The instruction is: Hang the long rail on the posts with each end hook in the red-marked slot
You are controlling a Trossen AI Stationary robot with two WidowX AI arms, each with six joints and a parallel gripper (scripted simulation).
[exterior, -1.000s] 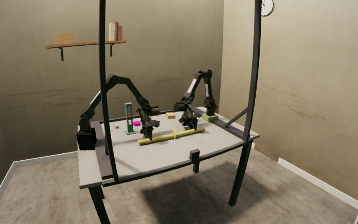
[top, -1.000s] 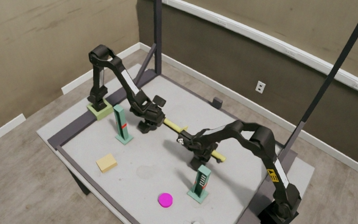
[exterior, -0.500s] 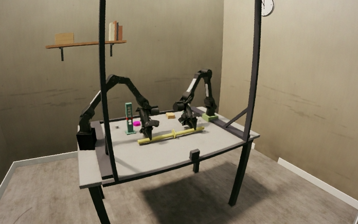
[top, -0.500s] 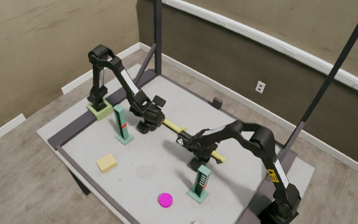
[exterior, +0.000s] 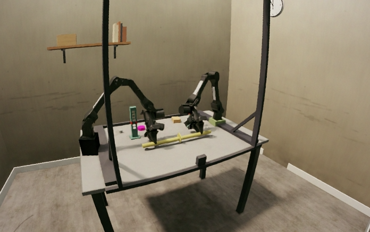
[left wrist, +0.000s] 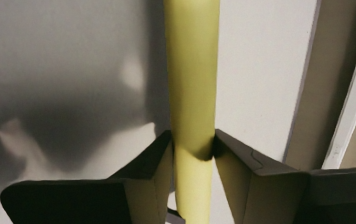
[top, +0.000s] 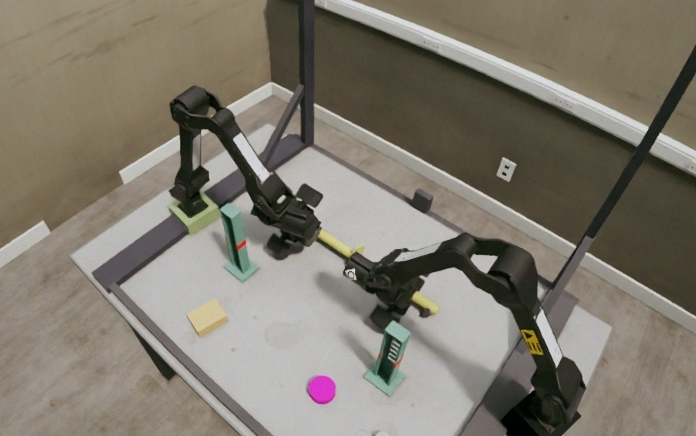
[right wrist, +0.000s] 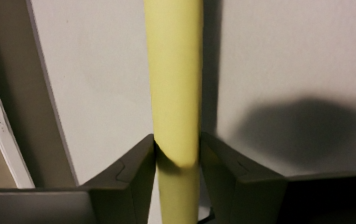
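Observation:
The long yellow rail (top: 336, 242) (exterior: 166, 140) (left wrist: 194, 75) (right wrist: 175, 75) lies level, very low over the table, a dark hook (top: 425, 311) under one end; whether it touches the table is unclear. My left gripper (exterior: 154, 142) (left wrist: 191, 135), on the black-based arm, is shut on the rail near one end. My right gripper (exterior: 201, 132) (right wrist: 177, 139), on the green-based arm, is shut on it near the other end. Two green posts stand upright, one near the green base (top: 235, 246), the other (top: 392, 354) (exterior: 133, 123) nearer the left arm, each with a red mark.
A tan block (top: 207, 317) (exterior: 176, 119) and a magenta disc (top: 322, 389) (exterior: 141, 127) lie on the posts' far side from the rail. A small dark box (top: 422, 200) (exterior: 201, 159) sits at the opposite table edge. Frame uprights rise at that side's corners.

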